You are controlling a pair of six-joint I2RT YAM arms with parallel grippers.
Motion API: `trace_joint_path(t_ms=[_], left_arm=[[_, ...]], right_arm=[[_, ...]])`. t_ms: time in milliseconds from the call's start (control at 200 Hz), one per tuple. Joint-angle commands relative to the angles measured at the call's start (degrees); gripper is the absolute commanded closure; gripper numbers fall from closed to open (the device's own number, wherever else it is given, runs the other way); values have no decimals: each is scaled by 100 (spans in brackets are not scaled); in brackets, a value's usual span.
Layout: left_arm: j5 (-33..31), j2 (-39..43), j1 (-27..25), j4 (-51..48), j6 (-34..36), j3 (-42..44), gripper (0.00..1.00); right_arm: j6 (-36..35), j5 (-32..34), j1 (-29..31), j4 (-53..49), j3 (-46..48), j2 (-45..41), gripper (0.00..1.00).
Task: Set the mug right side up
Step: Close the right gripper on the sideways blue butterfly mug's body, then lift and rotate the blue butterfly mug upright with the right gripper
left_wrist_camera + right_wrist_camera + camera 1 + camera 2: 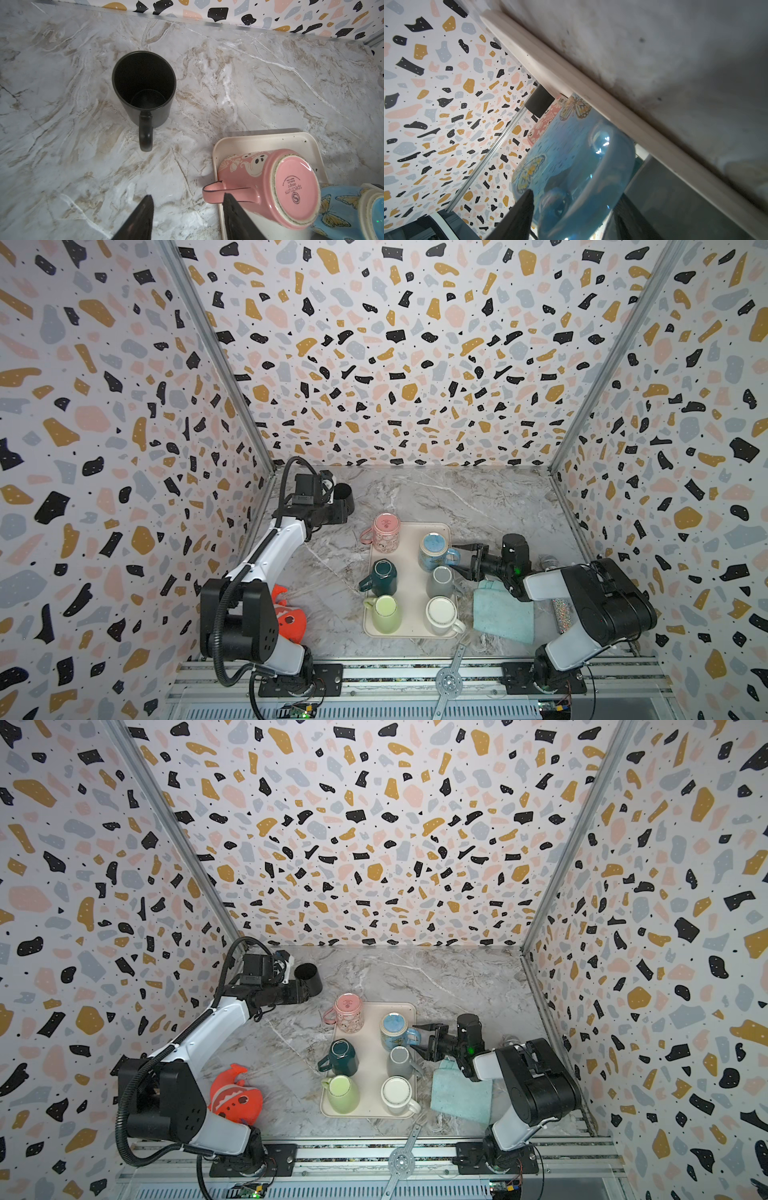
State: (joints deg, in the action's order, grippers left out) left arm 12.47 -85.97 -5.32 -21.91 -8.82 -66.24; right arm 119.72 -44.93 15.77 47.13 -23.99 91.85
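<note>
Both top views: the blue mug (432, 551) sits bottom-up in the far right corner of the tray (411, 593), with its handle poking out over the tray's right edge. The right gripper (455, 558) comes in low from the right side of the table (478, 497). Its jaws are spread about halfway, one on each side of that handle. Looks like a sliver of gap, so not clamped. A pink mug (384, 533) is bottom-up at the tray's far left corner. A black mug (343, 492) stands upright near the table's far left corner.

Left wrist view: the left gripper (187, 195) has its jaws roughly half open, with just bare table between them and nothing held. One fingertip overlaps the pink mug's handle, and I honestly can't tell if it's touching. The black mug is further off, mouth up.

Right wrist view: the blue mug fills the middle, pressed against the tray's rim, and its handle lies between the two fingers. It's too blurry to judge contact here.
</note>
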Motion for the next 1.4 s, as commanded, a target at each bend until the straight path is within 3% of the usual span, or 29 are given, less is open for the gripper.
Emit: trace_joint_path(t_ms=[0, 721, 851, 966, 1397], left_arm=[[-69, -56, -21, -15, 10, -10, 45], [-185, -159, -21, -96, 71, -35, 46], [-234, -177, -21, -99, 82, -39, 46], [-220, -221, -21, -106, 82, -55, 46], [-247, -207, -21, -107, 82, -106, 46]], right_arm=[[148, -115, 14, 60, -229, 56, 42], [490, 153, 99, 847, -740, 929, 77], [664, 250, 137, 1249, -937, 1231, 86], [806, 317, 175, 1594, -1110, 1449, 100], [561, 429, 198, 2845, -1943, 1906, 100]])
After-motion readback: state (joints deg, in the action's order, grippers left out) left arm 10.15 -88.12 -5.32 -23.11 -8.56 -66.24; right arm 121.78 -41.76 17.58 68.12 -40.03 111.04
